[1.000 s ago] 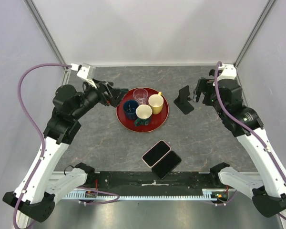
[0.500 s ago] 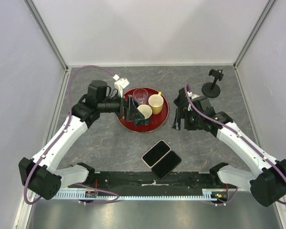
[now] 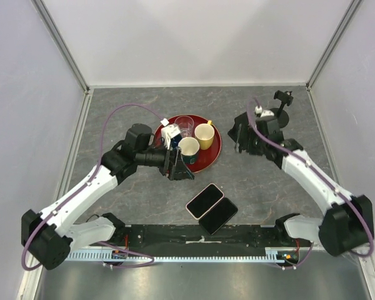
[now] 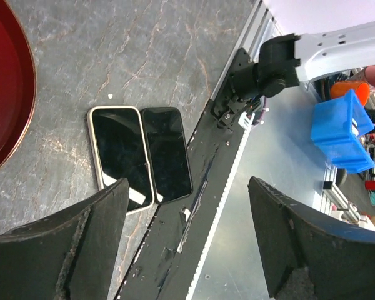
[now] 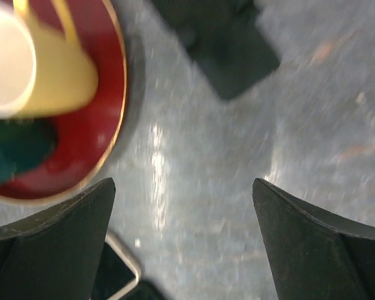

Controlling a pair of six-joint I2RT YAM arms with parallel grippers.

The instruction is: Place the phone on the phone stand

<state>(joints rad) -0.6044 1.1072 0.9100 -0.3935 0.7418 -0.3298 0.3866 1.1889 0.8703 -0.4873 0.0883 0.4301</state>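
Two phones lie side by side near the table's front edge: a pale-edged phone (image 3: 204, 200) (image 4: 120, 156) and a black phone (image 3: 218, 215) (image 4: 167, 152). The black phone stand (image 5: 228, 56) stands right of the red tray; in the top view my right gripper (image 3: 236, 139) largely covers it. That gripper (image 5: 184, 244) is open and empty, low over bare table between the stand and the phones. My left gripper (image 3: 180, 170) (image 4: 187, 244) is open and empty at the tray's front edge, above and left of the phones.
The red tray (image 3: 211, 156) (image 4: 12, 94) (image 5: 112, 112) holds several cups, among them a yellow cup (image 3: 204, 134) (image 5: 50, 75). A clamp holder on a round base (image 3: 280, 107) stands at the back right. The black front rail (image 4: 194, 206) runs just beyond the phones.
My left arm has swung from the back left, over the tray, toward its front edge. My right arm came from the back right down to the phone stand. Phones unmoved.
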